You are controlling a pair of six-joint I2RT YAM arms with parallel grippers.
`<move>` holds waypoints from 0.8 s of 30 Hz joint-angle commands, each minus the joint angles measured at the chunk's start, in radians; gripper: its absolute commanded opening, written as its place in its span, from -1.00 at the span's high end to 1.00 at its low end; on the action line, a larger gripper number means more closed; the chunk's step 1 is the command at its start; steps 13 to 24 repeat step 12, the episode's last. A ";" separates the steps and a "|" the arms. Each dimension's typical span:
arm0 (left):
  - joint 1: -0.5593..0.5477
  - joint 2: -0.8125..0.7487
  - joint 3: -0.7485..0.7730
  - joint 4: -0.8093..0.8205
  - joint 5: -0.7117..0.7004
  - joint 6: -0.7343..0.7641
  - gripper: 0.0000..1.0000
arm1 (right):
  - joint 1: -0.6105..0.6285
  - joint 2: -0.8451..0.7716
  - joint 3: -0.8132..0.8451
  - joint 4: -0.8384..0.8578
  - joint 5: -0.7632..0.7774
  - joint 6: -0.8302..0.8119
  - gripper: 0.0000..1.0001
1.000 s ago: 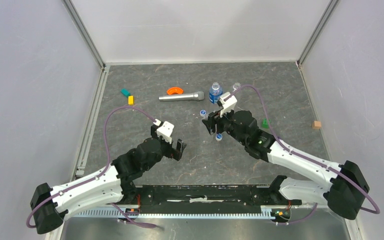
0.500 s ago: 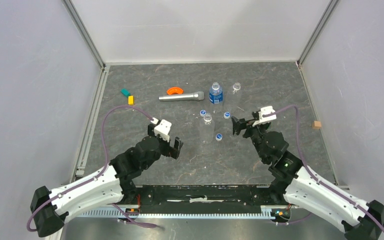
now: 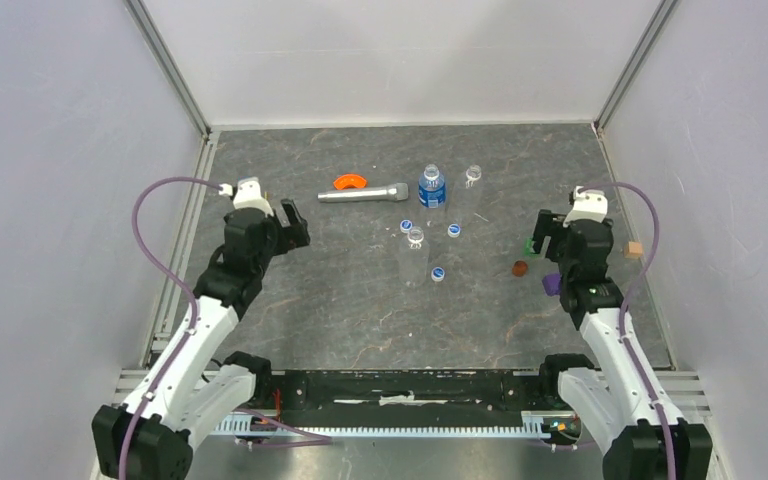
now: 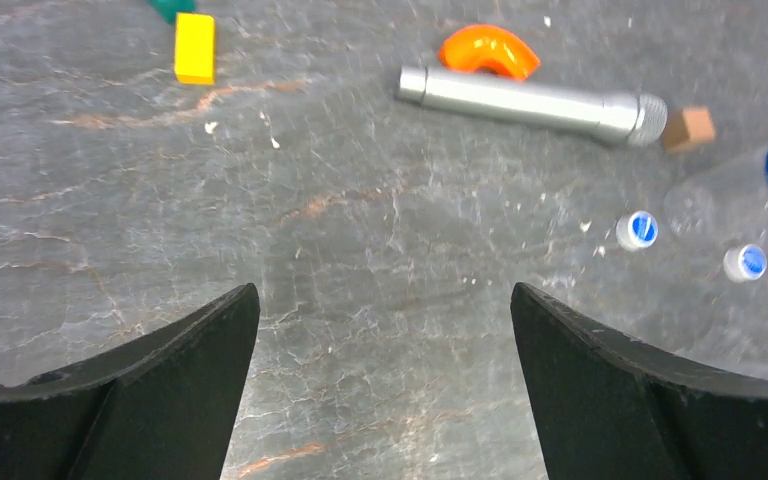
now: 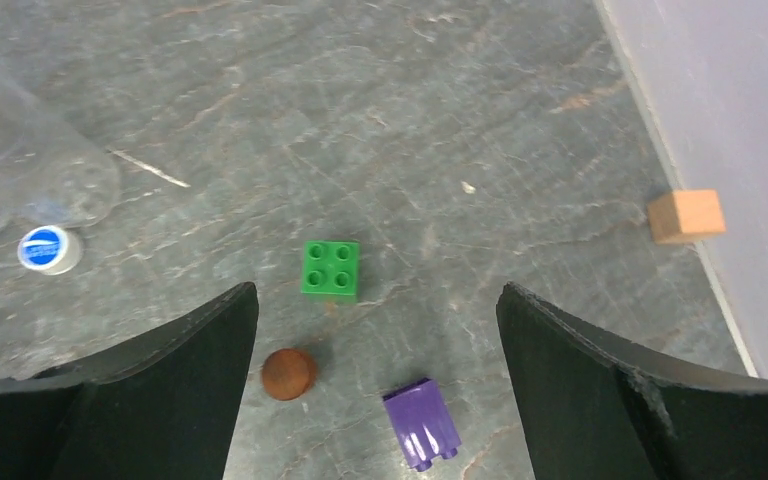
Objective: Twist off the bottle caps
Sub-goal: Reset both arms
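Note:
Three bottles stand mid-table: a blue-labelled bottle (image 3: 431,187), a clear bottle (image 3: 473,176) behind it to the right, and a clear, uncapped bottle (image 3: 415,256) in front. Three blue-topped bottle caps lie loose on the table around the front bottle: one cap (image 3: 406,226), a second cap (image 3: 454,230) and a third cap (image 3: 438,273). My left gripper (image 3: 293,226) (image 4: 385,300) is open over bare table at the left, two caps (image 4: 638,229) far to its right. My right gripper (image 3: 546,240) (image 5: 375,300) is open at the right, holding nothing; a cap (image 5: 44,250) lies beside a clear bottle (image 5: 20,150).
A silver cylinder (image 3: 364,192), an orange curved piece (image 3: 350,181) and a yellow block (image 4: 195,47) lie at the back left. Under my right gripper lie a green brick (image 5: 330,268), a brown disc (image 5: 289,373) and a purple brick (image 5: 420,423). A wooden cube (image 5: 687,215) sits by the right wall.
My right gripper has left the front bottle, swung to the right side and opened wide. My left arm has swung back to the left, still open.

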 commanded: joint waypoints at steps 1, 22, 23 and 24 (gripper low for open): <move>0.018 0.015 0.162 -0.142 -0.168 -0.145 -1.00 | -0.032 -0.030 0.083 -0.003 -0.221 -0.020 -0.86; 0.010 -0.036 0.152 -0.233 -0.300 -0.234 -1.00 | -0.031 -0.134 0.030 0.008 -0.306 0.003 -0.84; 0.010 -0.036 0.152 -0.233 -0.300 -0.234 -1.00 | -0.031 -0.134 0.030 0.008 -0.306 0.003 -0.84; 0.010 -0.036 0.152 -0.233 -0.300 -0.234 -1.00 | -0.031 -0.134 0.030 0.008 -0.306 0.003 -0.84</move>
